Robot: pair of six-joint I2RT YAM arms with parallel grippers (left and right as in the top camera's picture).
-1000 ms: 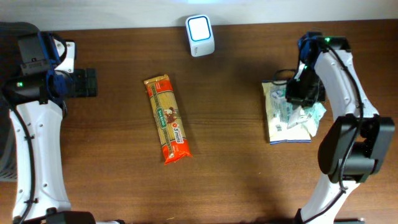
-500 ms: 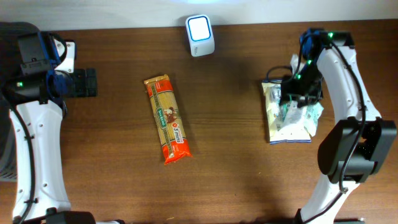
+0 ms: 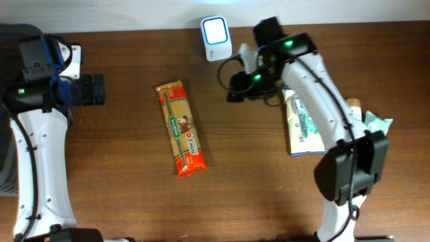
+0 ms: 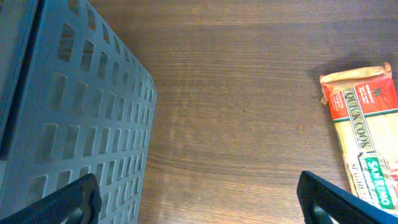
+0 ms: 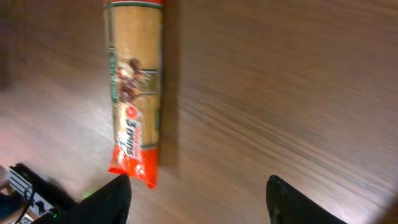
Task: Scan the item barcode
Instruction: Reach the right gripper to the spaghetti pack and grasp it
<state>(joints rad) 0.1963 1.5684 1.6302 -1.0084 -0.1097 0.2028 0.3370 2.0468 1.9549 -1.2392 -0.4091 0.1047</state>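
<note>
Two white robot arms are seen from above at a dark wooden surface (image 3: pixel 255 181), one at each side. A long orange and yellow packet of spaghetti (image 3: pixel 180 129) is laid flat near the middle of the surface, its length running away from the camera and its lower end tilted slightly to the right; nothing is touching it. A small white barcode scanner (image 3: pixel 216 29) with a glowing window is stood at the far edge, apart from the packet and to the right of its upper end. The left claw (image 3: pixel 94 89) is held near the far left corner with its fingers spread wide and nothing between them; in its wrist view a grey slotted basket (image 4: pixel 74 112) is seen to the left and the top of the spaghetti packet at the right edge. The right claw (image 3: pixel 233 86) is held between the scanner and a pale green and white pouch (image 3: pixel 304 128) lying flat on the right side. Its fingers (image 5: pixel 106 199) are shown apart in the blurred right wrist view, gripping nothing, with the spaghetti packet visible beyond them on the wood.
</note>
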